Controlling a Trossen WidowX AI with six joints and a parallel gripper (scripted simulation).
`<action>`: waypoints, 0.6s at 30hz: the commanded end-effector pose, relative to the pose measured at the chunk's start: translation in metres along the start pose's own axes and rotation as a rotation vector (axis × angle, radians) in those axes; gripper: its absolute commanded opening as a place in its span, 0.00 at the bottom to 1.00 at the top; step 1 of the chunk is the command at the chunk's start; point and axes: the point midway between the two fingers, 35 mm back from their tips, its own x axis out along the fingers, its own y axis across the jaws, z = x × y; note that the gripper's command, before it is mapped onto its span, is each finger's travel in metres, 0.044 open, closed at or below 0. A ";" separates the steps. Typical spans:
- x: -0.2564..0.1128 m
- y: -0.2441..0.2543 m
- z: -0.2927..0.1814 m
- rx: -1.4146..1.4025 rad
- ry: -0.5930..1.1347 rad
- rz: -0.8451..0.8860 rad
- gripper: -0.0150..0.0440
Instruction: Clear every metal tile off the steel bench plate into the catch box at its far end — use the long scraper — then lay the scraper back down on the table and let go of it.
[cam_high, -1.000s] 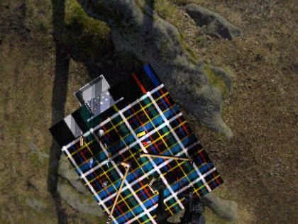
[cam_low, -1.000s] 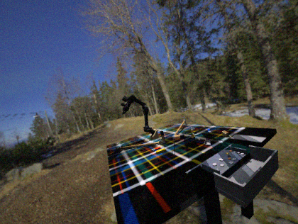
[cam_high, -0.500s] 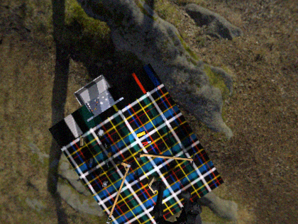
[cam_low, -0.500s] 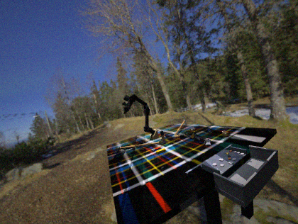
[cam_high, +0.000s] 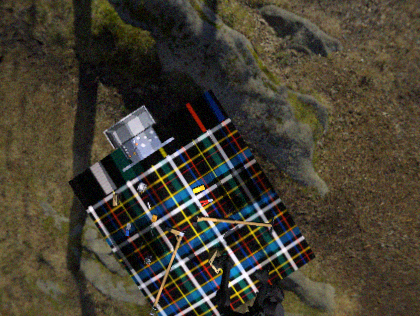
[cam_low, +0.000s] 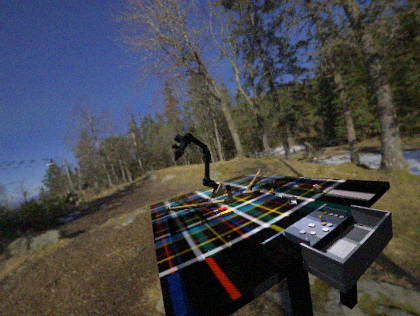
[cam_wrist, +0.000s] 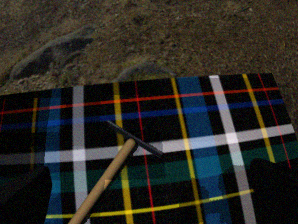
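Observation:
The steel bench plate (cam_high: 146, 148) (cam_low: 296, 231) is at the table's far edge, with several small white, grey and orange tiles scattered on it. The grey catch box (cam_high: 107, 133) (cam_low: 327, 267) adjoins its outer end; no tiles are discernible inside. A scraper with a long wooden handle (cam_high: 235, 222) (cam_low: 195, 205) (cam_wrist: 103, 182) and thin dark blade lies on the table, its blade near the right edge in the top view. My gripper (cam_low: 176, 150) (cam_wrist: 150, 192) is open and empty, raised well above the table. The handle runs between its fingers in the wrist view, below them.
A second wooden-handled tool (cam_high: 168, 270) (cam_low: 254, 180) lies at the lower left in the top view. A yellow block (cam_high: 198, 189), a red item (cam_high: 205, 202), an orange item (cam_high: 154, 218) and a blue item (cam_high: 128, 230) lie between the tools and plate.

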 end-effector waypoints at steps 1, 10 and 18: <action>-0.001 0.001 0.000 0.005 0.001 0.004 1.00; 0.002 0.000 0.002 0.002 -0.001 0.020 1.00; 0.017 -0.002 0.014 -0.016 -0.008 0.104 1.00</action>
